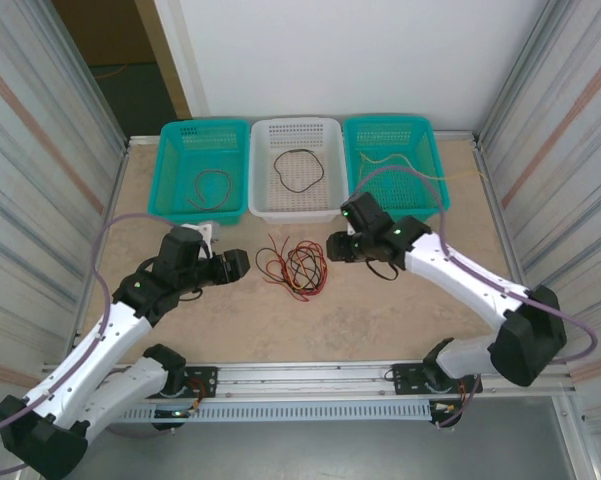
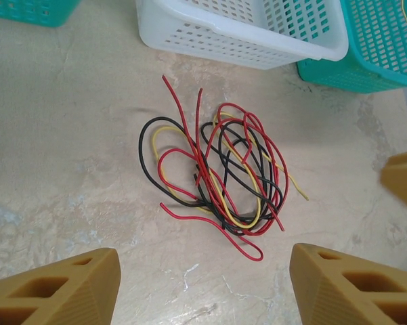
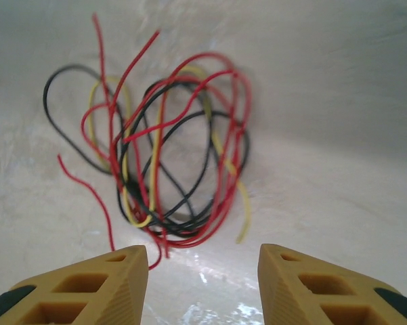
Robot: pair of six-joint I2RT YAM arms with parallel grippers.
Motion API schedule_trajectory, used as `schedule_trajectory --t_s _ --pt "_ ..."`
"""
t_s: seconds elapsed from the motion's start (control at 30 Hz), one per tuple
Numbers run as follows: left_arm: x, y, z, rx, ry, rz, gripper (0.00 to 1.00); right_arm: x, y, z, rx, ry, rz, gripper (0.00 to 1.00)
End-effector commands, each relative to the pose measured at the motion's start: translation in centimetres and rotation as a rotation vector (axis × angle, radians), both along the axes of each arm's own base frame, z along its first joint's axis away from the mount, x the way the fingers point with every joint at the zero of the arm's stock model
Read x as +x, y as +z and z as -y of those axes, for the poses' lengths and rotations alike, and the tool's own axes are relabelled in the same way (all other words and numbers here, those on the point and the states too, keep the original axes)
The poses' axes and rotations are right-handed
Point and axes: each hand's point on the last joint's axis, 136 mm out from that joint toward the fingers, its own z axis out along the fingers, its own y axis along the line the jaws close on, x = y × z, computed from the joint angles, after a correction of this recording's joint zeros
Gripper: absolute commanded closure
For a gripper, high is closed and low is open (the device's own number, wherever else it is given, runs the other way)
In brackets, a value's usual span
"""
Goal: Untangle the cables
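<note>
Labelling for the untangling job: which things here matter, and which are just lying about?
Job in hand:
- tangled bundle of thin red, black and yellow wires
- left gripper and right gripper, both open beside it

Lying about:
- left teal plastic basket
- white plastic basket
- right teal plastic basket
- thick lavender arm cables

Left arm (image 1: pixel 110 335) runs up from its base at the near edge, elbow bent, forearm turned inward; left gripper (image 1: pixel 238 265) held low, pointing right, its tan fingers (image 2: pixel 61 288) standing wide apart. Right arm (image 1: pixel 460 275) mirrors it — long white link slanting up and left, wrist folded, small green lights lit on two joints; right gripper (image 1: pixel 336 246) points left, its own tan fingers (image 3: pixel 88 288) parted. The two grippers face each other, well apart.
</note>
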Motion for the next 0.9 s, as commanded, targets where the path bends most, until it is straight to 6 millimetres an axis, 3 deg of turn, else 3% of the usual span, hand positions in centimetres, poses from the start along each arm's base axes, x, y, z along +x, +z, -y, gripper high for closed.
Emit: schedule_trajectory --t_s 0.0,0.2,0.5,0.63,0.77,0.87 --pt "0.0 0.0 0.3 -0.034 0.011 -0.01 0.34 -0.5 -1.6 -2.8 -0.015 0.046 -0.025 0.56" --pt "-0.3 -0.3 -0.1 -0.018 0.018 -0.019 0.35 -0.6 -4.5 -5.7 -0.092 0.117 -0.057 0.57" --pt "-0.7 -0.8 -1.1 0.017 0.041 -0.017 0.35 -0.2 -7.3 -7.1 -0.168 0.17 -0.097 0.6" --pt "-0.7 -1.0 -1.0 0.018 0.038 -0.02 0.35 -0.2 -8.0 -7.3 -0.206 0.181 -0.092 0.69" --pt "-0.7 -1.4 -1.0 0.018 0.041 -0.027 0.35 -0.4 -8.0 -7.5 -0.222 0.188 -0.09 0.94" --pt "-0.7 -1.7 -1.1 0.019 0.049 -0.029 0.35 -1.2 -6.7 -8.5 -0.178 0.228 -0.074 0.92"
